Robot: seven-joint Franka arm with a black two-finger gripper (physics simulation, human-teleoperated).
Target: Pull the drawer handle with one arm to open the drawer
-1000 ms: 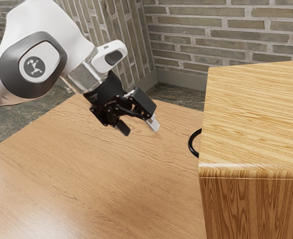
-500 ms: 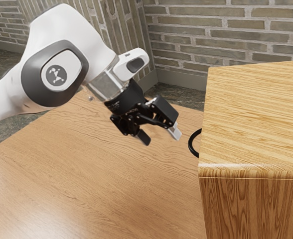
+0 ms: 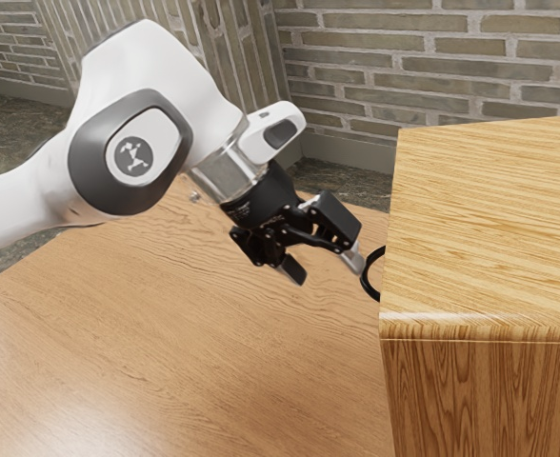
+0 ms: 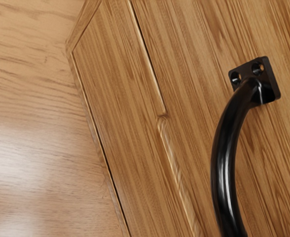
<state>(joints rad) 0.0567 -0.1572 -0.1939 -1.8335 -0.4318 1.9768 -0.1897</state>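
Exterior view: the pincer is released, fingers apart — the drawer handle lies just beside its tip, toward the exterior view's right, not yet between them.

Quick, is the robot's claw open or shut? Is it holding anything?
Gripper: open, holding nothing, close beside the black drawer handle.

There is one white arm, one black tool with two fingers, one wooden desk, one wooden cabinet, and one black drawer handle whose one visible mounting plate has two holes.
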